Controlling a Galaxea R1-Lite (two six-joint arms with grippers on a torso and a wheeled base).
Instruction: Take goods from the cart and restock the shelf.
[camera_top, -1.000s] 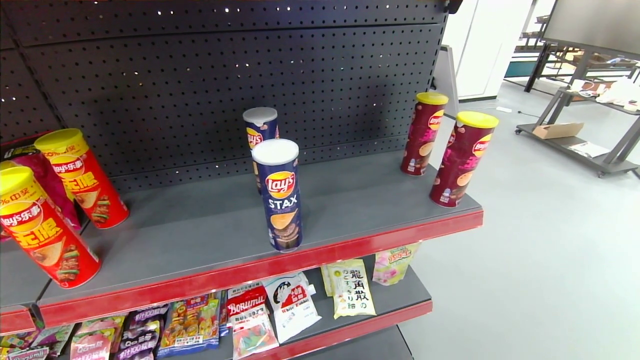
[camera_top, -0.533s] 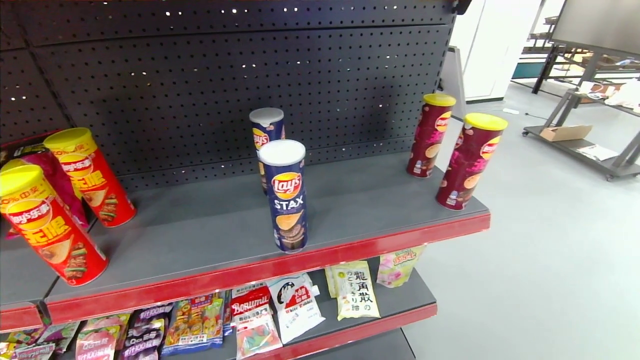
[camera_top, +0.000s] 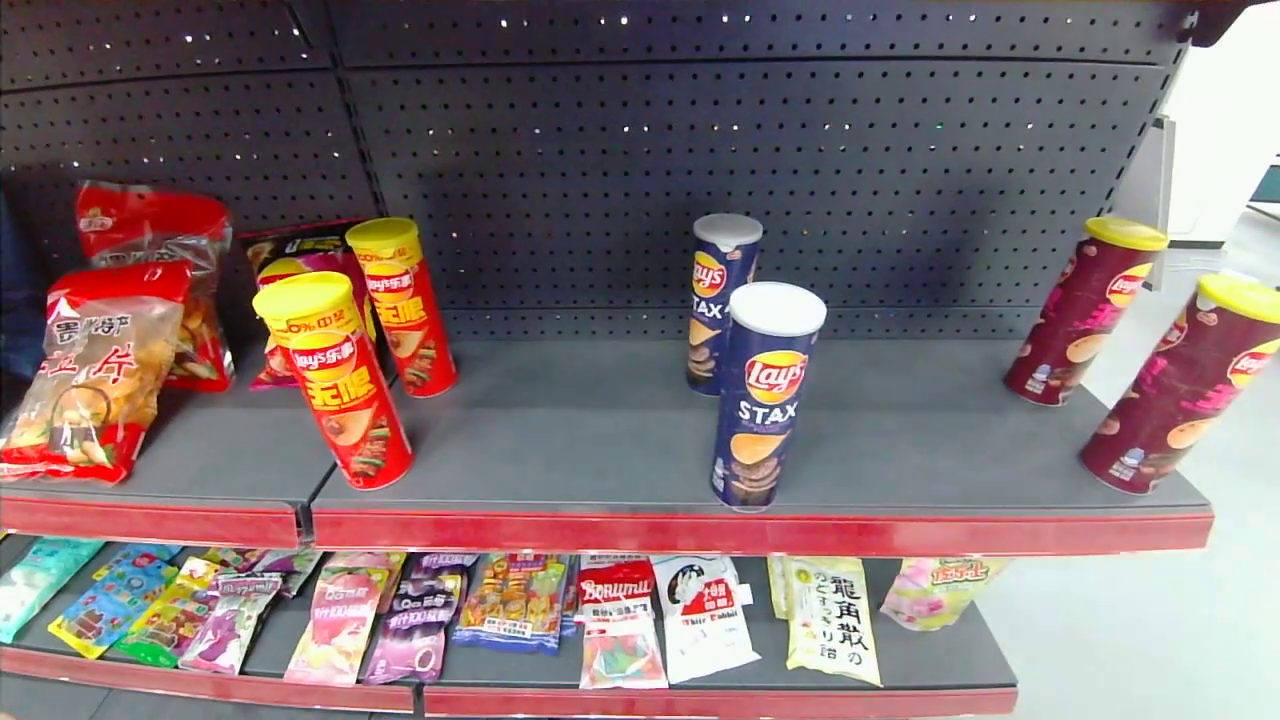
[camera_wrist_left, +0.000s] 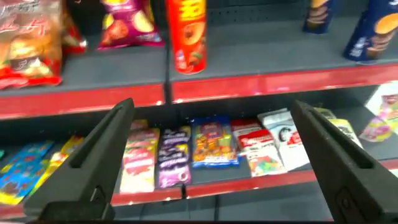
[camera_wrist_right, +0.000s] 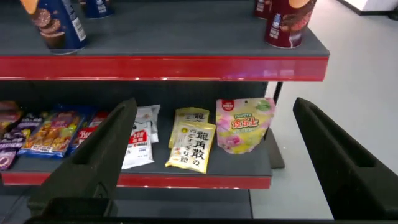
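Right-end maroon can (camera_top: 1185, 390) on the shelf (camera_top: 600, 450) is cut off at frame edge. Left claw (camera_wrist_left: 212, 106) and right claw (camera_wrist_right: 214, 102): spread wide, empty, before the lower snack bags (camera_wrist_left: 214, 143). 2 blue cans (camera_top: 765, 400) stand mid-shelf.

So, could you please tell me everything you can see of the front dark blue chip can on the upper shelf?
The front blue can is a tall, slim tube, dark blue, with chips pictured low on its side and a flat white lid closing the top. It looks like printed cardboard. It stands upright close to the red front edge of the upper shelf, resting on the shelf alone. The rear blue can stands apart just behind it.
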